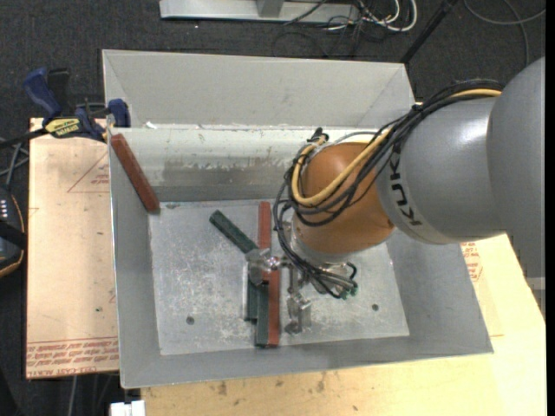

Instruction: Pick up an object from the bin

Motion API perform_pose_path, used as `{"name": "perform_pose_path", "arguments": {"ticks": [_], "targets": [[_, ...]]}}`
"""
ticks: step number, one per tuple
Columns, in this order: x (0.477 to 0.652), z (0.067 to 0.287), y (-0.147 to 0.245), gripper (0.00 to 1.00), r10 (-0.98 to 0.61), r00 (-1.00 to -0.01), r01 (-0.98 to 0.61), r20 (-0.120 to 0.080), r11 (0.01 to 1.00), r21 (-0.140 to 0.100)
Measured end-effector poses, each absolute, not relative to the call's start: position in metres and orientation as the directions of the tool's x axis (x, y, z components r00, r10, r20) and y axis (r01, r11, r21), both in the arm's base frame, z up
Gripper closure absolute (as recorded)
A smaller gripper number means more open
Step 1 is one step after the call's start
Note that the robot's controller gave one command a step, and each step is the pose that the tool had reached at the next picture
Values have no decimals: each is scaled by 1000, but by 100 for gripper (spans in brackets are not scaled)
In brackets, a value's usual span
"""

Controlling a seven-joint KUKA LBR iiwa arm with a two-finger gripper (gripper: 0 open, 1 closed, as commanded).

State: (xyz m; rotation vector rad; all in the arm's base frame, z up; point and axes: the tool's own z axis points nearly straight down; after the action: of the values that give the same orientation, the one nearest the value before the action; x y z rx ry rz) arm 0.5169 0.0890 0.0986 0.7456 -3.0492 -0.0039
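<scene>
**While the fingers stand apart, a red-brown stick lies between them**

Where the gripper point(277, 289) sits low over the front middle of the bin point(182, 319), its two fingers point(297, 308) are spread, not clenched. One is on each side of a long red-brown stick point(264, 224) that lies flat on the floor. The stick runs from near the back wall towards the front edge, and nothing shows it lifted off the metal. Just beside it on its left, touching or nearly so, lies a dark green stick point(257, 315), roughly parallel to it, and the left finger stands at its upper end. A second dark green stick point(232, 230) lies at a slant further back, its lower end near the gripper. Well apart, a red-brown bar point(134, 173) leans along the left wall. Above the gripper bulges the orange cover point(342, 202) with looped cables point(303, 193), and the grey arm point(468, 172) enters from the right.
</scene>
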Motion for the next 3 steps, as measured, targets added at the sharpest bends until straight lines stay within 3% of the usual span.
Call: {"name": "perform_pose_path", "arguments": {"ticks": [1,2,3], "targets": [[543,71,125,100,-633,-774,-633,-6,774,1],[543,71,125,100,-633,-774,-633,-6,774,1],[547,166,103,100,-641,-767,-641,-2,767,1]]}}
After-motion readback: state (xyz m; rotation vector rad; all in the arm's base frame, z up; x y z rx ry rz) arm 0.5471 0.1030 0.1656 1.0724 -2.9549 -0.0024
